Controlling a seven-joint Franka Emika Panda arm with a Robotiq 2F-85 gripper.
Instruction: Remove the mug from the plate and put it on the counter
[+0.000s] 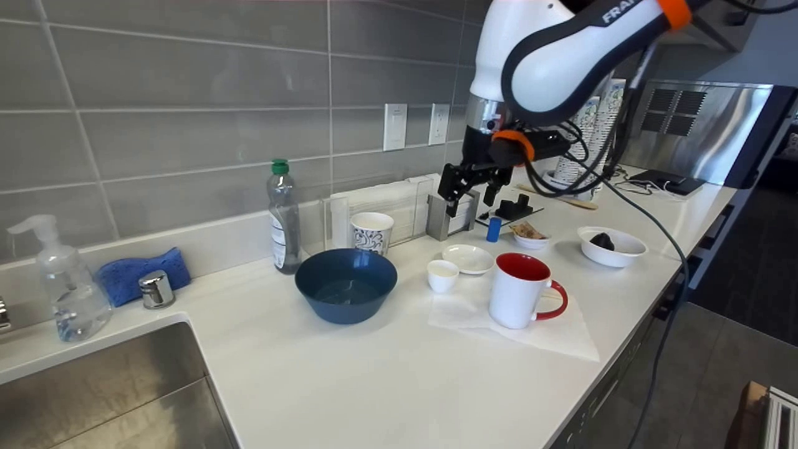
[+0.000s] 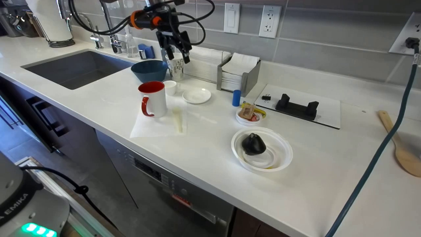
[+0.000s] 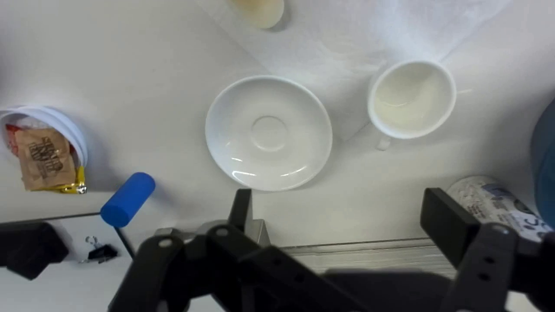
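Nearer the counter's (image 1: 374, 386) front edge, the mug (image 3: 412, 100) looks light, breakable, best pinched at its rim; the empty gripper (image 3: 342, 212) gapes wide.

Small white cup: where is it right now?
In the wrist view, the small white cup is right of centre, off the saucer, between it and the blue bowl at the right edge.

I see gray tiled wall (image 1: 218, 81), bit shiny. White light switch (image 2: 232, 18) near wall socket (image 2: 270, 21). Dark cupboards (image 2: 88, 151) next to gray dishwasher (image 2: 171, 204). Gray floor (image 1: 717, 349) below.
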